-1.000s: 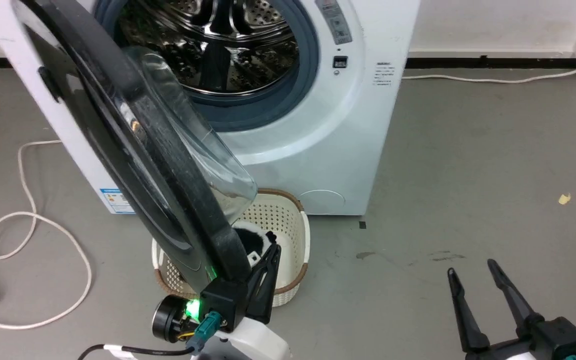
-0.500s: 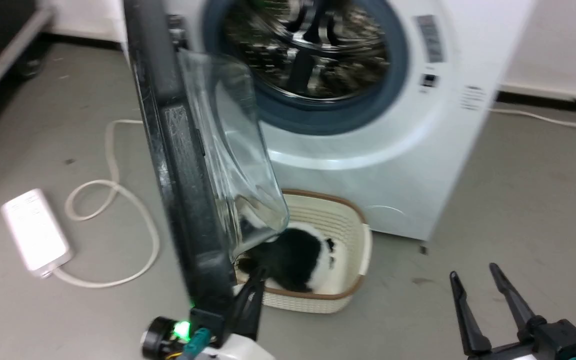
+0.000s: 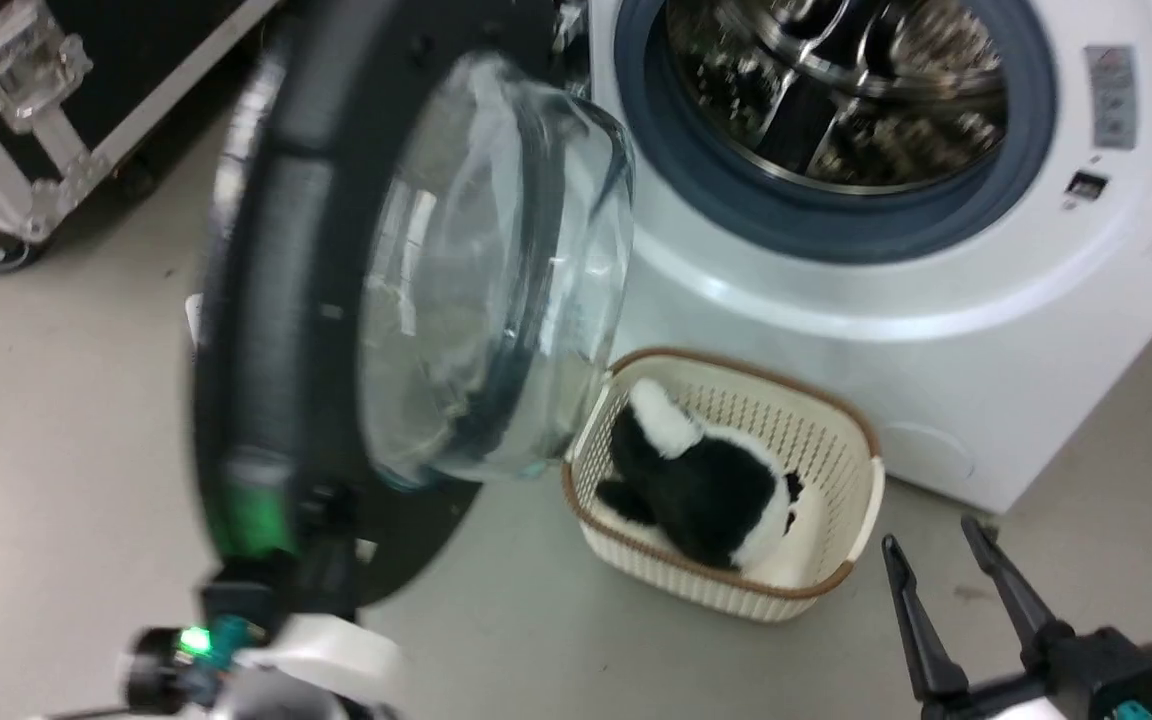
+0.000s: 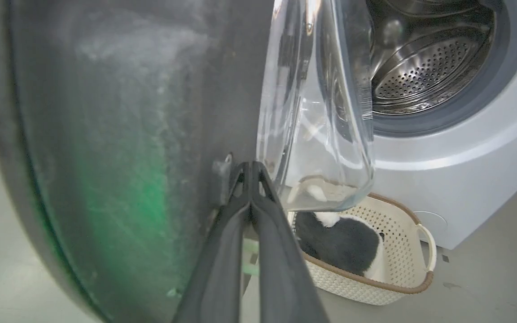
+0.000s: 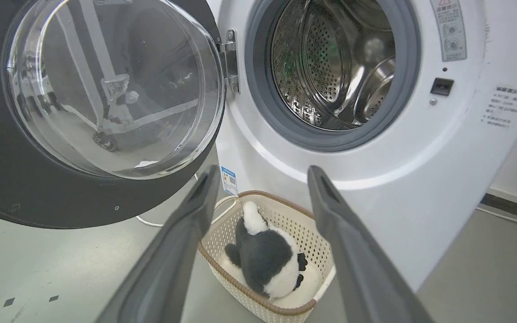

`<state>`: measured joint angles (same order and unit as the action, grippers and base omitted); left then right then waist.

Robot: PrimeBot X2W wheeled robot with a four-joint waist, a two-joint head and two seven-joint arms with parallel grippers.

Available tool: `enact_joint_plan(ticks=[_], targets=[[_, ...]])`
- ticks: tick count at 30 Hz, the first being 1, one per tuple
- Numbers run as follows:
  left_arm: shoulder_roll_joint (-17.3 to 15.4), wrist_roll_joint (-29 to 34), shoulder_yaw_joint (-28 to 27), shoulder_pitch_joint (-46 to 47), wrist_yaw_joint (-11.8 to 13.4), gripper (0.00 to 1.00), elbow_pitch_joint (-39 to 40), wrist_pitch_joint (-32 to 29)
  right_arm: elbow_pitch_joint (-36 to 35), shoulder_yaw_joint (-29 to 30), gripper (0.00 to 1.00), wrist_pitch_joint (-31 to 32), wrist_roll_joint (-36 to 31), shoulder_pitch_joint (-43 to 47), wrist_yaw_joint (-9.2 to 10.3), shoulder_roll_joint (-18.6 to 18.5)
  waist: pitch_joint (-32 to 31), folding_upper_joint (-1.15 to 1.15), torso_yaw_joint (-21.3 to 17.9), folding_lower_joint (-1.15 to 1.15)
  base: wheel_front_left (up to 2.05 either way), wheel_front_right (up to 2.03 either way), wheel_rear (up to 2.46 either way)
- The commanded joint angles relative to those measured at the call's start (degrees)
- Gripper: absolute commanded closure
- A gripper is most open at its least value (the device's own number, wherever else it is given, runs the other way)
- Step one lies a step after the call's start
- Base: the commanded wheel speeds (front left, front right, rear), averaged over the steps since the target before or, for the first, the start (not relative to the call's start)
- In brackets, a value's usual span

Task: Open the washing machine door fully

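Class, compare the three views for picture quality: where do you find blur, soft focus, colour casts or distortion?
Head view: the washing machine door is smeared by motion blur, with a green glow low on its rim. Left wrist view: the door's near rim is soft and tinted green. Right wrist view: sharp, though the door's glass distorts what lies behind it.

Right claw's [image 3: 929, 530] long dark fingers [image 3: 913, 620], white left forearm [image 3: 321, 650], green light [image 3: 194, 640], teal connector [image 3: 231, 630]

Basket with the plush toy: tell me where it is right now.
In the head view the basket stands on the floor right of centre, in front of the washing machine below its drum opening, just right of the open washing machine door.
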<state>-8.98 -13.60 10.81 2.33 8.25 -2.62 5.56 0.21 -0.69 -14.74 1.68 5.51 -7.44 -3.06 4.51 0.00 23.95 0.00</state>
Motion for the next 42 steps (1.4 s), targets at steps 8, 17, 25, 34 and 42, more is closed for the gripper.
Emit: enact_joint_plan(ticks=[8, 17, 25, 34, 42], targets=[[-5.95, -5.34, -9.85, 5.65, 0.57, 1.00, -4.18, -0.37, -0.47, -0.67, 0.00, 0.28, -2.86, -3.55, -0.05, 0.18, 6.72, 0.00, -1.20, 0.00, 0.00, 0.00, 0.00], [-12.52, -13.87, -20.22, 14.57, -2.22, 1.00, -16.77, 0.68, -2.03, 0.68, 0.00, 1.33, -5.44, -6.26, -0.05, 0.18, 11.98, 0.00, -4.45, 0.00, 0.00, 0.00, 0.00], [-18.19, -15.53, -23.31, 22.79, -3.77, 1.00, -28.86, 2.52, -3.05, 0.73, 0.00, 1.97, -6.29, -6.63, -0.05, -1.12, 14.44, 0.00, -6.80, 0.00, 0.00, 0.00, 0.00], [-19.04, -14.65, -21.99, 24.62, -6.41, 1.00, -35.79, 6.87, -2.58, 0.65, 0.00, 1.39, -5.72, -6.43, -0.05, -1.01, 12.18, 0.00, -8.03, 0.00, 0.00, 0.00, 0.00], [-15.52, -11.17, -18.33, 20.18, -6.85, 1.00, -31.14, 8.97, -1.67, 2.80, 0.00, 0.17, -5.06, -6.08, -0.05, -0.38, 5.39, 0.00, -10.46, 0.00, 0.00, 0.00, 0.00]])
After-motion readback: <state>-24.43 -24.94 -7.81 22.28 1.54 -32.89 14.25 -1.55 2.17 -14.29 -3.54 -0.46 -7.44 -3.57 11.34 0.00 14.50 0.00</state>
